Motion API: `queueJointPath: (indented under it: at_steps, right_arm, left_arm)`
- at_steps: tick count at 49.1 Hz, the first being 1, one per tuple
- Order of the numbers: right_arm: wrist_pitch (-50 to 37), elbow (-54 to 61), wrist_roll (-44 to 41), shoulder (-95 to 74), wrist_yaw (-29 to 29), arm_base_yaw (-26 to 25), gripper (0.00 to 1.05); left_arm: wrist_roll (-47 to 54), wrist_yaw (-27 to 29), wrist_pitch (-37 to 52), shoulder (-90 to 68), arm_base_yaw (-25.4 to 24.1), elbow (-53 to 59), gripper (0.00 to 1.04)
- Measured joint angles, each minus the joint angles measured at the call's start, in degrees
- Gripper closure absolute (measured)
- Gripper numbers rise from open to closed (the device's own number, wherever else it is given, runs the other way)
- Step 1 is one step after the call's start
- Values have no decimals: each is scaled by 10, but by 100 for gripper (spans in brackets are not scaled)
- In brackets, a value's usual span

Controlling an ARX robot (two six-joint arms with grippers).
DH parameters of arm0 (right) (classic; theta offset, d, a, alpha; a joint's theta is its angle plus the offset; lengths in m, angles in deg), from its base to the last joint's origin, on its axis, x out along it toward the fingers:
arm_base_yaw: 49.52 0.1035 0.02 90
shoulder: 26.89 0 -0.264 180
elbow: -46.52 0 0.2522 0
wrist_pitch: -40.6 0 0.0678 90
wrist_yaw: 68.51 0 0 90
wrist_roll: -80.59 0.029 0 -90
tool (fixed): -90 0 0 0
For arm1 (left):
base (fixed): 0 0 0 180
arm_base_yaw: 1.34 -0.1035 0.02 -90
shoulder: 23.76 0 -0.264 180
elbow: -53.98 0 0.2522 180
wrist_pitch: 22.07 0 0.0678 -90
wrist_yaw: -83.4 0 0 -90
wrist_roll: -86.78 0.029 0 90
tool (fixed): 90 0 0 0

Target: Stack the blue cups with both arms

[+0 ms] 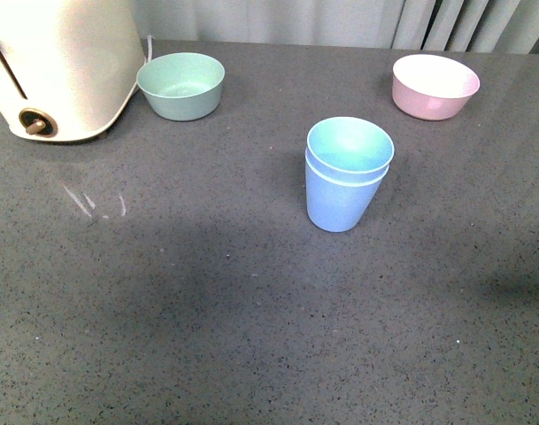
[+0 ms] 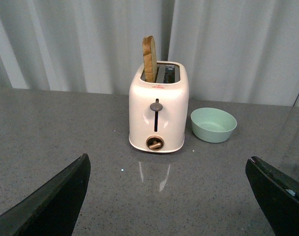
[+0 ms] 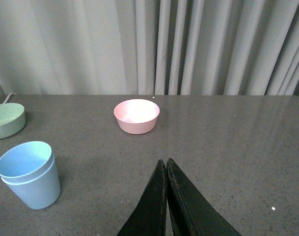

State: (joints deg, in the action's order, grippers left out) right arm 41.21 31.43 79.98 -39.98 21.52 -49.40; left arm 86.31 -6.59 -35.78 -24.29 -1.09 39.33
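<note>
The two blue cups (image 1: 347,177) stand nested, one inside the other, upright at the middle of the grey counter; the right wrist view shows the same stack of blue cups (image 3: 30,175) off to one side. Neither arm appears in the front view. My right gripper (image 3: 166,161) is shut, its black fingers pressed together with nothing between them, well apart from the stack. My left gripper (image 2: 169,162) is open, its fingers (image 2: 56,201) spread wide over bare counter, facing the toaster, with no cup between them.
A cream toaster (image 1: 61,62) with a bread slice (image 2: 149,58) stands at the back left. A mint-green bowl (image 1: 181,85) sits beside it. A pink bowl (image 1: 435,85) sits at the back right. Grey curtains hang behind the counter.
</note>
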Motion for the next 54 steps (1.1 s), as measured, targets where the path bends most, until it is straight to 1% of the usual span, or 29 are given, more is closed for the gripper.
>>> queueJointPath:
  at_steps: [9, 10, 12, 14, 25, 27, 28, 32, 35, 38, 41, 45, 48, 51, 52, 54]
  right_arm:
    - [30, 0, 0, 30, 0, 0, 103]
    - [40, 0, 0, 39, 0, 0, 103]
    - [97, 0, 0, 78, 2, 0, 103]
    - [125, 0, 0, 111, -1, 0, 103]
    - [130, 0, 0, 127, 0, 0, 103]
    - [130, 0, 0, 127, 0, 0, 97]
    - [130, 0, 0, 127, 0, 0, 92]
    - [130, 0, 0, 127, 0, 0, 76]
    - [130, 0, 0, 127, 0, 0, 69]
    - [130, 0, 0, 127, 0, 0, 55]
    - [130, 0, 0, 127, 0, 0, 44]
    - [130, 0, 0, 127, 0, 0, 34]
    - [130, 0, 0, 127, 0, 0, 23]
    - [130, 0, 0, 127, 0, 0, 10]
    - [130, 0, 0, 127, 0, 0, 8]
    - [130, 0, 0, 127, 0, 0, 9]
  left_arm:
    - [0, 0, 0, 0, 0, 0, 9]
    - [0, 0, 0, 0, 0, 0, 9]
    - [0, 0, 0, 0, 0, 0, 9]
    - [0, 0, 0, 0, 0, 0, 9]
    - [0, 0, 0, 0, 0, 0, 9]
    - [0, 0, 0, 0, 0, 0, 9]
    - [0, 0, 0, 0, 0, 0, 9]
    - [0, 0, 0, 0, 0, 0, 9]
    - [0, 0, 0, 0, 0, 0, 9]
    - [0, 0, 0, 0, 0, 0, 9]
    - [0, 0, 0, 0, 0, 0, 9]
    - [0, 0, 0, 0, 0, 0, 9]
    - [0, 0, 0, 0, 0, 0, 9]
    - [0, 0, 0, 0, 0, 0, 9]
    - [0, 0, 0, 0, 0, 0, 9]
    - [0, 0, 0, 0, 0, 0, 9]
